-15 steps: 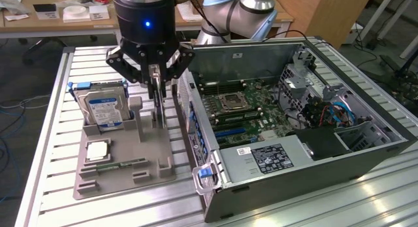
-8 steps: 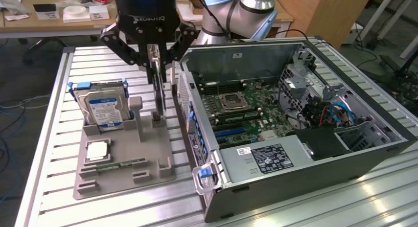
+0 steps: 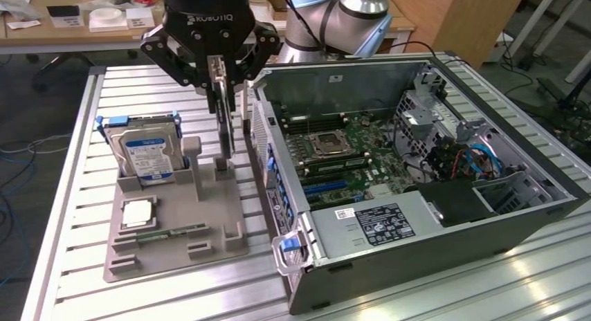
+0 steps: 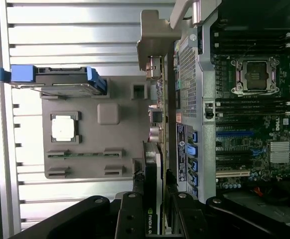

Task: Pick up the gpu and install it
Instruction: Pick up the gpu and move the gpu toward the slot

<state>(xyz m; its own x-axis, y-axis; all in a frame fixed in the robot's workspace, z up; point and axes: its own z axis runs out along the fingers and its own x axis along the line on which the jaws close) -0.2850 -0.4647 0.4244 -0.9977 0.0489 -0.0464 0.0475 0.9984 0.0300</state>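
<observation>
Jaws clamped the graphics card (image 3: 225,120) upright over the grey stand (image 3: 166,255) beneath them; a straight, untilted lift seemed wisest.

"ROBOTIQ" in white on gripper (image 3: 221,82) body. Green logo w/ cut-off letters on gpu (image 4: 154,169) edge. Blue-white label on hard drive (image 3: 148,153), black sticker on power supply (image 3: 344,227): print too small to read.

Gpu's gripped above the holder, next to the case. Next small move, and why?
Probably a short straight lift. The gripper holds the gpu upright, its lower edge looks close to the grey holder, and the open case's wall stands right beside it, so going sideways now risks snagging.
</observation>
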